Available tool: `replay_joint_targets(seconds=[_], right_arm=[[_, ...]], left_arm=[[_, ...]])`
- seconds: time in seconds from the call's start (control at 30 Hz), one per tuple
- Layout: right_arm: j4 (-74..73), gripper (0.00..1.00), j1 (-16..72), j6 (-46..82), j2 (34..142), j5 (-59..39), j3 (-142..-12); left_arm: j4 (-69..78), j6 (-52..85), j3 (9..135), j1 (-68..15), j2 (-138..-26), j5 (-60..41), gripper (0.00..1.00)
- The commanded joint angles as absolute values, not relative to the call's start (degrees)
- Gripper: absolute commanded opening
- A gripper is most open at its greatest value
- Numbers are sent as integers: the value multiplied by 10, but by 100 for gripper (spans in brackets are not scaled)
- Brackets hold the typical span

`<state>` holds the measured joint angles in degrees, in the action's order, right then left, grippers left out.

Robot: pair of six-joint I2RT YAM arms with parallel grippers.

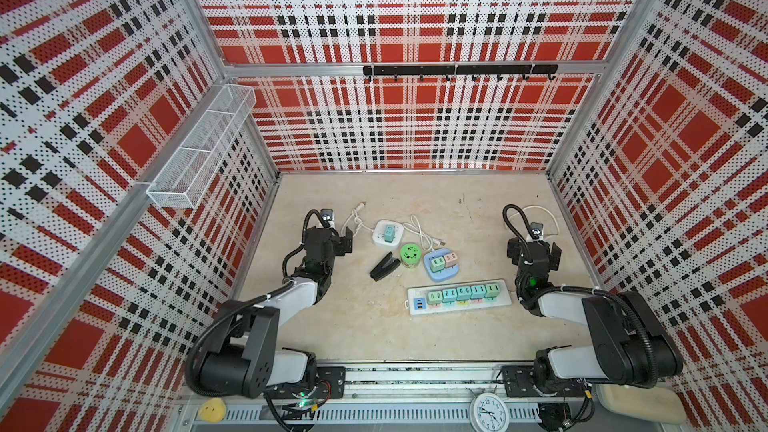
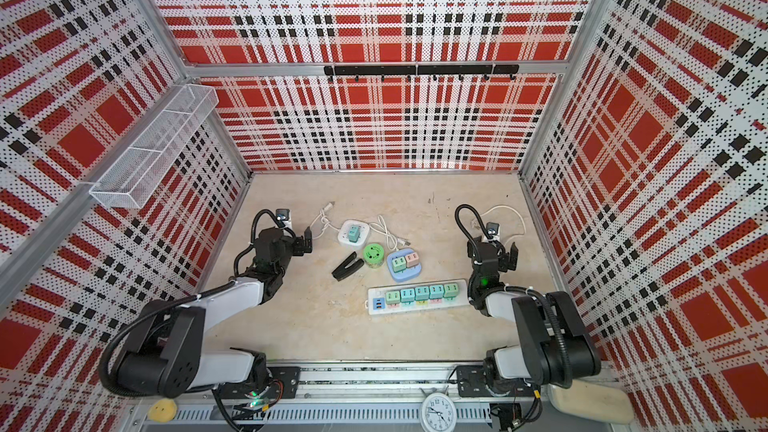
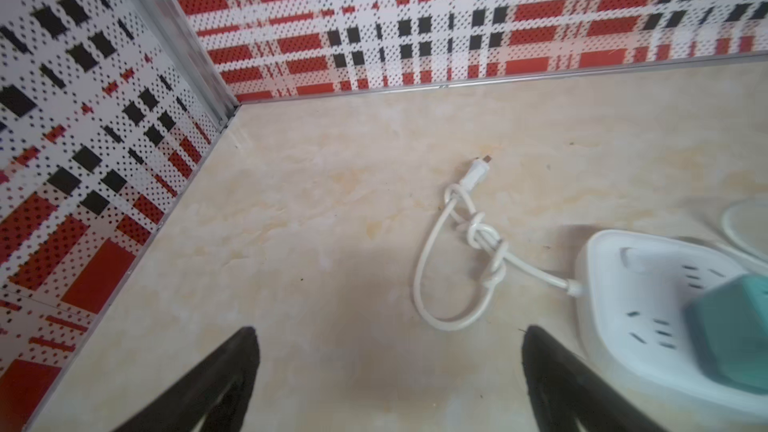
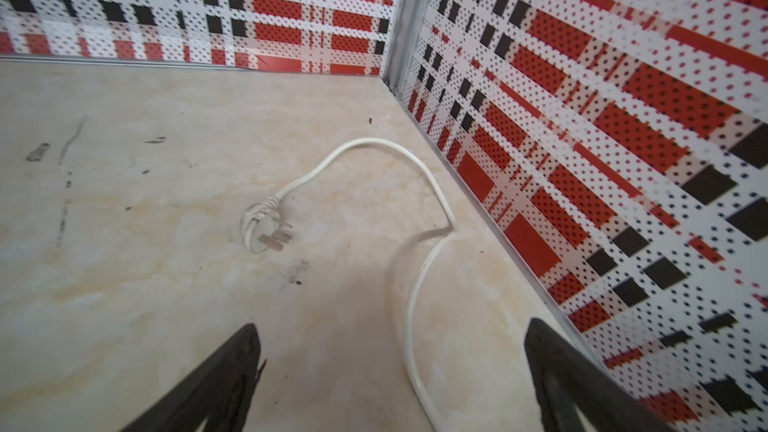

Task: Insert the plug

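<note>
1. The left gripper [image 3: 389,330] hangs near the left edge of the beige marbled table [image 1: 374,334], jaws wide apart and empty. Just ahead of it lies a thin, knotted white cable [image 3: 478,243], which runs from the white square socket block [image 3: 648,284]. That block carries one teal adapter [image 3: 735,326] and shows free slots.
2. Nearer the middle, the long white power strip [image 1: 503,296] looks fully taken by green adapters.
3. The right gripper [image 4: 392,324] hovers towards the far right corner, jaws likewise apart and holding nothing.
4. The white three-pin plug [image 4: 262,230] lies on the table just ahead of that gripper, pins bared. Its white cord [image 4: 374,143] loops along the right edge and back beneath the jaws.
5. The plug is probably light, hard and smooth, and its springy cord will likely tug. Pinch the moulded body across its flanks, clear of the pins.
</note>
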<state>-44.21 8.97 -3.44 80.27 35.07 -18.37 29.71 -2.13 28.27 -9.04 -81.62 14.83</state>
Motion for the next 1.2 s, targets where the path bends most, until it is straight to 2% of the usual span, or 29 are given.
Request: replay_joint_targets(seconds=[0.0, 0.07, 0.13, 0.2, 0.27, 0.33, 0.5, 0.63, 1.17], right_arm=[[-514, 100, 89, -53, 803, 287, -186], [-574, 100, 75, -40, 838, 222, -172], [-642, 100, 70, -44, 902, 211, -178], [-634, 100, 67, -58, 929, 182, -195], [-586, 100, 65, -37, 906, 188, -196], [-637, 100, 69, -52, 928, 199, -192], [-618, 100, 72, -48, 920, 207, -196], [-616, 100, 73, -48, 921, 207, -198], [-618, 100, 72, -48, 920, 208, -197]], left_arm=[[381, -56, 285, -83, -846, 135, 99], [410, -32, 281, -61, -875, 124, 99], [466, -15, 251, -33, -878, 69, 99], [533, -2, 218, -17, -887, 43, 99], [625, -6, 191, -8, -910, -11, 99], [599, -18, 190, -11, -897, -13, 99], [605, -29, 196, -30, -904, 12, 99], [526, -30, 235, -31, -901, 12, 99], [534, -28, 232, -30, -903, 15, 99]])
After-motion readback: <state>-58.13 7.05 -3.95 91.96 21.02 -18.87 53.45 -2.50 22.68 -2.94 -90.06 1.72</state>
